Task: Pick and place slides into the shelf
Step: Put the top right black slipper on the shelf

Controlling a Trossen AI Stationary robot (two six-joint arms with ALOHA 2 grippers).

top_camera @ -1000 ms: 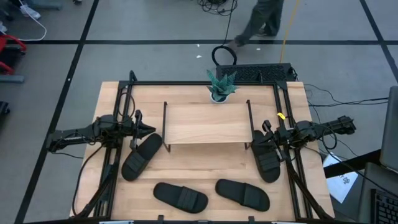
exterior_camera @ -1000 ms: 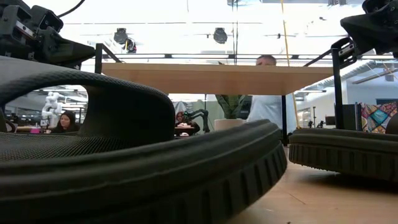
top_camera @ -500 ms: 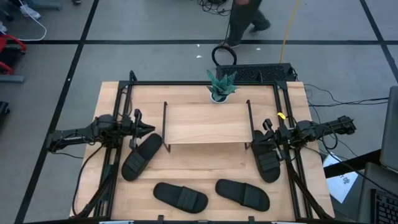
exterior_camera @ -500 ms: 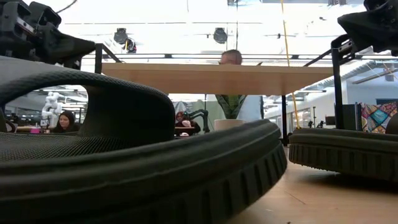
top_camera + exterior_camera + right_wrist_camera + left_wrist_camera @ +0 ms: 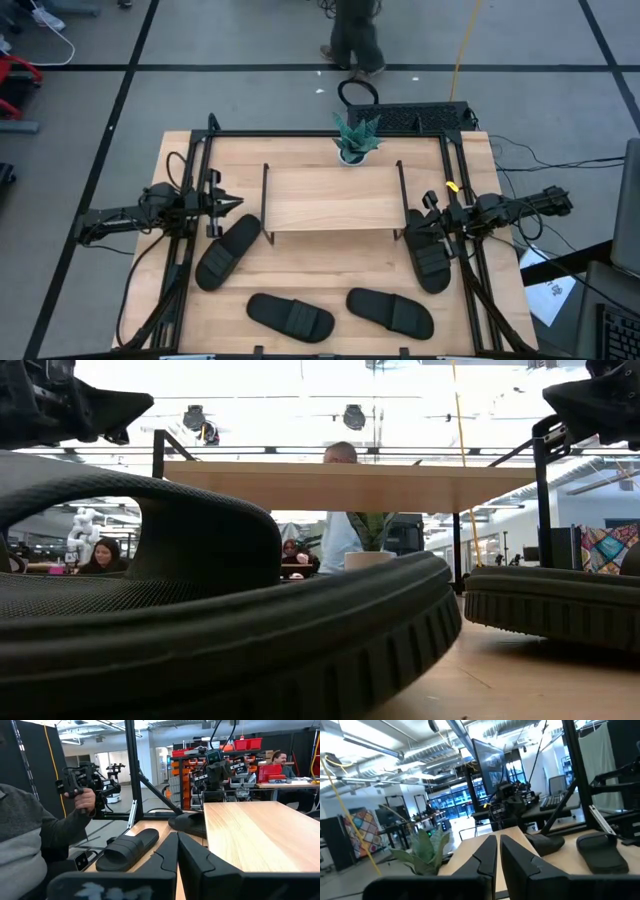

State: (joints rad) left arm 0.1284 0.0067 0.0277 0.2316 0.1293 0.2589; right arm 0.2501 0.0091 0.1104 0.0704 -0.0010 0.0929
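- Nearest the table's front edge, two slides lie flat side by side: one (image 5: 290, 316) toward the left, one (image 5: 390, 311) toward the right. Neither touches a gripper.
- Farther in, a third slide (image 5: 227, 251) lies slanted just outside the shelf's left front leg, and a fourth slide (image 5: 429, 255) lies just outside the right front leg.
- The left gripper (image 5: 228, 203) hovers beside the shelf's left end, above the far tip of the third slide. In its wrist view the fingers (image 5: 487, 855) are pressed nearly together with nothing between them.
- The right gripper (image 5: 430, 214) sits over the far end of the fourth slide. Its fingers (image 5: 168, 851) are likewise narrowed to a thin slit and hold nothing.
- The shelf (image 5: 332, 198) stands at mid-table, its top board bare. All four slides remain outside it, so the task is judged barely begun.
- A potted plant (image 5: 355, 138) stands just behind the shelf; beyond the table a person (image 5: 352, 35) crosses the floor.
- Risk: with jaws this narrow, a descent would press on a strap instead of straddling it, shoving the slide into the wire leg.
- Risk: both grippers work close to the shelf ends; a sideways swing could nudge the light rack toward the plant.
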